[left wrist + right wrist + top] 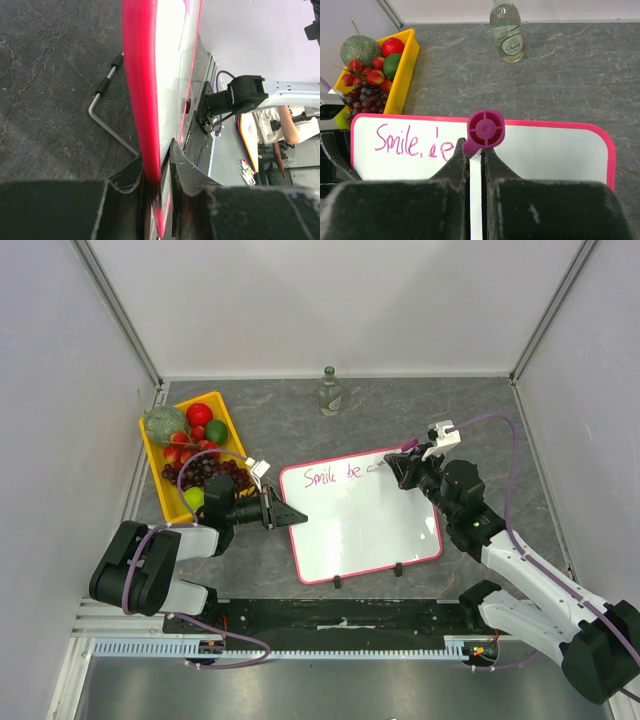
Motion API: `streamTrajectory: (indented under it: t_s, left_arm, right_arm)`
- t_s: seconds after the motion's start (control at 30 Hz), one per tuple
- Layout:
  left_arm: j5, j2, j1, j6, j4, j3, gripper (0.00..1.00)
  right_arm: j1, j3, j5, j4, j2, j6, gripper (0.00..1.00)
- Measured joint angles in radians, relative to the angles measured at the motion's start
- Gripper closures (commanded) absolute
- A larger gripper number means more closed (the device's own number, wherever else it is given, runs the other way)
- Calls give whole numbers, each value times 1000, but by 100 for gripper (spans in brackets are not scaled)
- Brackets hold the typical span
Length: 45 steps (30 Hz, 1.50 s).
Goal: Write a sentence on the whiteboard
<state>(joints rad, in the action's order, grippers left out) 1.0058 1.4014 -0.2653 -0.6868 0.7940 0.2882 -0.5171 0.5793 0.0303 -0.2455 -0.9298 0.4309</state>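
The whiteboard [365,525] is propped at a slant mid-table, white with a pink-red rim. The sentence [332,476] in pink cursive reads "Smile, be" along its far edge, and shows in the right wrist view [412,141]. My left gripper [290,517] is shut on the board's left edge; its view shows the jaws [159,165] clamping the red rim [140,75]. My right gripper [402,470] is shut on a white marker with a magenta end cap [485,131], held slanted at the board [555,150] just right of "be". The marker tip is hidden.
A yellow tray [228,415] of fruit stands at the left, close behind my left gripper, also in the right wrist view [406,70]. A glass bottle [329,392] stands at the back. Two black clips [337,581] sit on the board's near edge. A bent metal rod [102,117] is behind the board.
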Motion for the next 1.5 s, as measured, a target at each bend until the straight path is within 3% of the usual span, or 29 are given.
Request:
streamTrajectory:
  t_s: [1.5]
  left_arm:
    - [0, 0, -1, 0, 0, 0, 98]
  right_arm:
    - [5, -18, 27, -12, 16, 19, 100]
